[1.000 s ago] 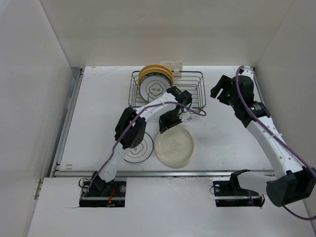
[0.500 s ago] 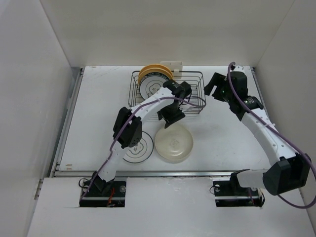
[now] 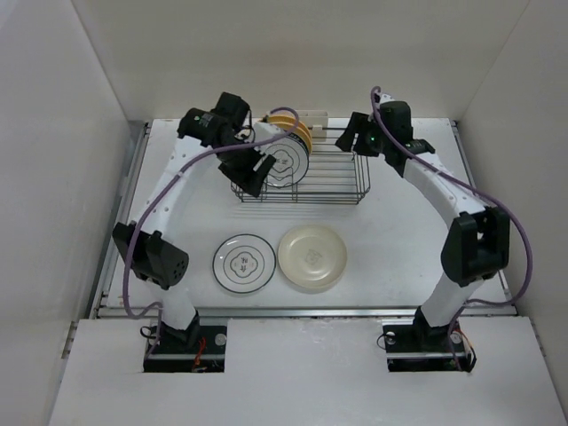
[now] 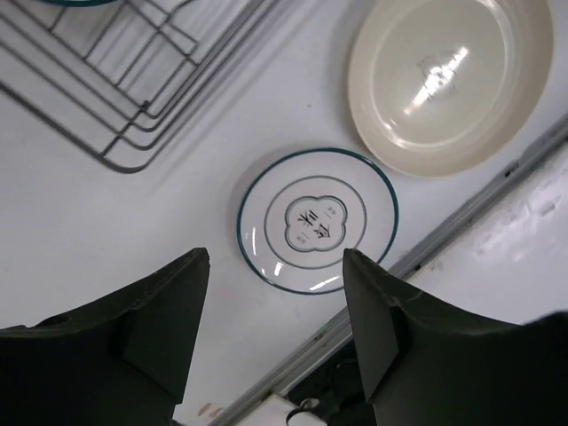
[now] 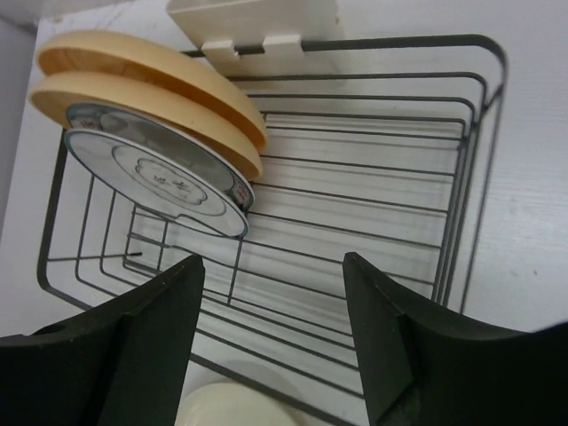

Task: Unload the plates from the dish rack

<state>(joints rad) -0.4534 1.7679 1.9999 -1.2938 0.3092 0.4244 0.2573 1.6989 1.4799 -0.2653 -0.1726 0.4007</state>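
The dish rack [image 3: 324,170] stands at the back of the table. At its left end a white plate with a lettered rim [image 3: 287,161] stands upright, with two yellow-orange plates [image 3: 302,130] behind it. The right wrist view shows the rack [image 5: 461,177], the white plate [image 5: 160,182] and the yellow-orange plates [image 5: 151,71]. A ringed white plate [image 3: 244,263] and a cream plate [image 3: 312,258] lie flat on the table in front. My left gripper [image 3: 250,170] hangs open and empty at the rack's left end, high over the ringed plate [image 4: 317,220]. Over the rack's far right end my right gripper [image 3: 353,135] is open and empty.
A white plastic holder [image 5: 257,22] is clipped to the rack's far side. White walls close in the table on the left, back and right. A metal rail [image 3: 293,311] runs along the table's near edge. The cream plate [image 4: 451,80] shows in the left wrist view.
My left gripper has opened, left the cream plate flat on the table and swung back up to the rack's left end. The right gripper has moved left toward the rack.
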